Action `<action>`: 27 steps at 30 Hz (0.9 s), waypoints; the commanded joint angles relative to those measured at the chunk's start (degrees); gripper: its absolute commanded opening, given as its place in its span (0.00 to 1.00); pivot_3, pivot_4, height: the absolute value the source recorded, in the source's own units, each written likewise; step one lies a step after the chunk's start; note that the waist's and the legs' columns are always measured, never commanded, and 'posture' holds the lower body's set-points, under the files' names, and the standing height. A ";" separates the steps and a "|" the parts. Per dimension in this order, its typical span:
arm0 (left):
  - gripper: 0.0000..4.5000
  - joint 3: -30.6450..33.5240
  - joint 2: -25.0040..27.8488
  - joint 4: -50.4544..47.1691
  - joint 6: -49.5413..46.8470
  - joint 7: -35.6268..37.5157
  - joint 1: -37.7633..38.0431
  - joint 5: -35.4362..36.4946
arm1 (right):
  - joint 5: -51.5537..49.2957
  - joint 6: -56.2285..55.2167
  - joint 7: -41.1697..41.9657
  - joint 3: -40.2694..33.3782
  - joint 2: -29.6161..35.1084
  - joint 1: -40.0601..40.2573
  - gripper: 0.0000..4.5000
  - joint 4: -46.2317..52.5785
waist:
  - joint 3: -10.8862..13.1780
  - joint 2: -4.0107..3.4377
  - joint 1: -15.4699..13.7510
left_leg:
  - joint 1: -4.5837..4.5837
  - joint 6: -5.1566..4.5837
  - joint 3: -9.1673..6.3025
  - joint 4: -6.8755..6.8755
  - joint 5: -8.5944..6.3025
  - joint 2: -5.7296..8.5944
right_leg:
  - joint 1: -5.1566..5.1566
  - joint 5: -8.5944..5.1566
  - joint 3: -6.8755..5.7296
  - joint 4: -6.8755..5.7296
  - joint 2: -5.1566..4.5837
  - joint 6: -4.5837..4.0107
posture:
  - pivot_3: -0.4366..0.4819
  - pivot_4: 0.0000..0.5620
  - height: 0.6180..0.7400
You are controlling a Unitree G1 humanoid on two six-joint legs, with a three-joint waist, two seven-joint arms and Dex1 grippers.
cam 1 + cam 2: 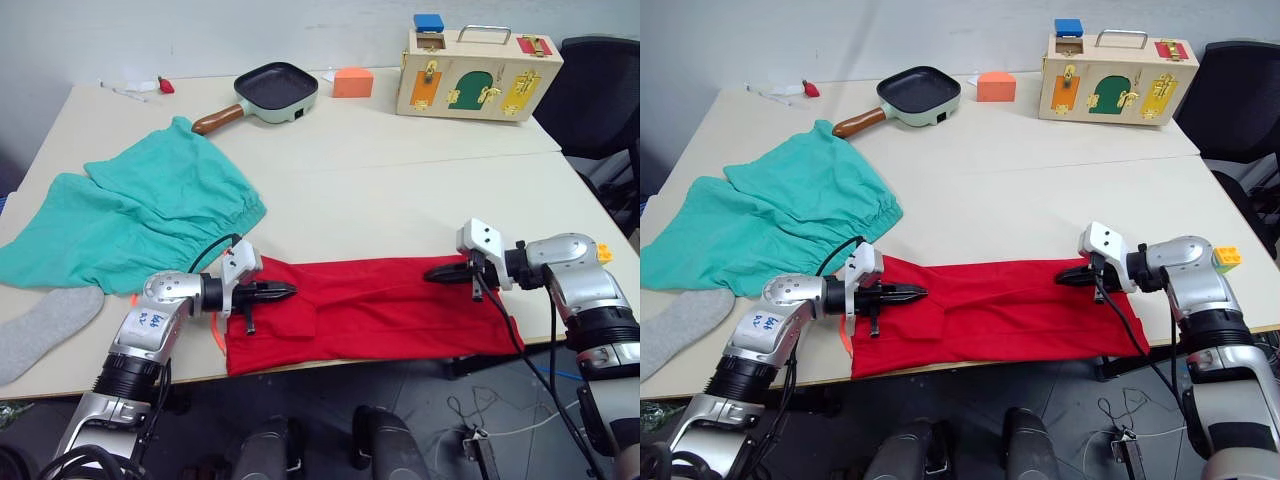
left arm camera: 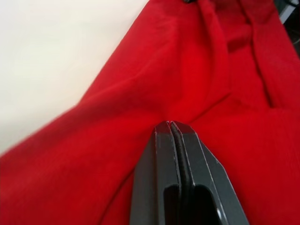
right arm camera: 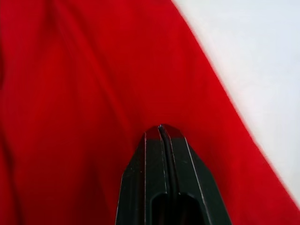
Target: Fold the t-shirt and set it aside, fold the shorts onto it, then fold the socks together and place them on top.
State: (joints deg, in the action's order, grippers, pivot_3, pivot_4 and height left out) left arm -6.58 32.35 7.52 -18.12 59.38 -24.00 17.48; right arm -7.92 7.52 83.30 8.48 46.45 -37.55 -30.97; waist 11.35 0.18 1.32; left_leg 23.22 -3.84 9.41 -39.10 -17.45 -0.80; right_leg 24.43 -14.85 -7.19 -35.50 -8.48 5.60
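The red t-shirt (image 1: 380,310) lies folded into a long strip along the table's front edge. My left gripper (image 1: 288,291) is at the strip's left end on its far edge, fingers shut, with the cloth (image 2: 197,70) puckering toward the tips (image 2: 169,123). Over at the right end, also on the far edge, my right gripper (image 1: 430,272) is shut with its tips (image 3: 161,126) against the red cloth (image 3: 93,93). The teal shorts (image 1: 140,215) are spread out at the left. One grey sock (image 1: 45,325) lies at the front left corner.
A dark square pan (image 1: 275,90) with a brown handle, an orange block (image 1: 352,82) and a wooden latch box (image 1: 478,75) stand along the far side. A black chair (image 1: 600,90) is at the right. Bare table (image 1: 400,190) lies between the shirt and these.
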 commanded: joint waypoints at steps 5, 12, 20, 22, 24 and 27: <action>0.01 1.95 -0.08 -2.47 -0.97 -2.65 1.46 0.12 | -4.88 6.22 6.93 -3.33 9.29 12.27 0.00 10.95 | 0.00 0.00 -0.61 | 0.00 0.39 -0.14 0.00 -0.23 0.01 | -0.10 0.00 0.06 0.32 -0.03 0.00 | 0.48 0.27 1.00; 0.01 4.52 -0.78 -4.39 -1.40 -3.52 3.52 2.47 | -12.92 8.26 4.64 -13.71 12.03 20.87 0.00 17.15 | 0.00 0.00 -1.18 | 0.00 0.41 -0.13 0.00 -0.24 0.01 | -0.08 0.00 0.06 0.28 -0.03 0.00 | 0.48 0.27 1.00; 0.01 8.38 -2.59 -7.71 -4.11 -3.99 3.14 8.50 | -19.09 8.60 -13.89 -20.76 -3.18 22.88 0.00 30.48 | -0.02 0.03 -1.13 | -0.03 0.48 -0.15 0.01 -0.24 -0.05 | -0.07 0.00 0.05 0.21 0.02 -0.01 | 0.48 0.27 1.00; 0.01 7.28 -4.24 -7.71 -4.75 -5.88 2.64 7.63 | -15.66 7.50 -22.30 -17.48 -9.85 23.18 0.00 34.16 | -0.02 0.03 -1.15 | -0.02 0.48 -0.15 0.01 -0.24 -0.04 | -0.06 0.00 0.04 0.18 0.01 -0.01 | 0.48 0.27 1.00; 0.01 5.88 -5.74 -7.74 -5.12 -7.91 2.46 6.16 | -13.30 7.92 -31.57 -14.66 -17.70 23.22 0.00 36.80 | -0.02 0.03 -1.20 | -0.01 0.49 -0.14 0.01 -0.24 -0.03 | -0.05 0.00 0.05 0.16 0.02 -0.01 | 0.48 0.27 1.00; 0.01 4.43 -6.89 -6.95 -4.68 -10.71 2.34 3.44 | -7.45 7.48 -39.12 -8.41 -24.41 23.80 0.00 39.56 | -0.02 0.02 -1.17 | 0.05 0.49 -0.13 0.02 -0.24 0.01 | 0.03 0.00 0.08 0.11 0.02 -0.01 | 0.48 0.27 1.00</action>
State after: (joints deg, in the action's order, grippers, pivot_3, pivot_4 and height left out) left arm -1.75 25.43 1.17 -23.30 50.26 -21.08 22.39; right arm -18.33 16.22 48.25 -1.56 22.43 -14.20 5.14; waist 11.34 0.20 0.15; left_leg 23.30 -3.35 9.29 -39.08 -17.68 -0.78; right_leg 24.50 -14.85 -7.11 -35.46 -8.45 5.58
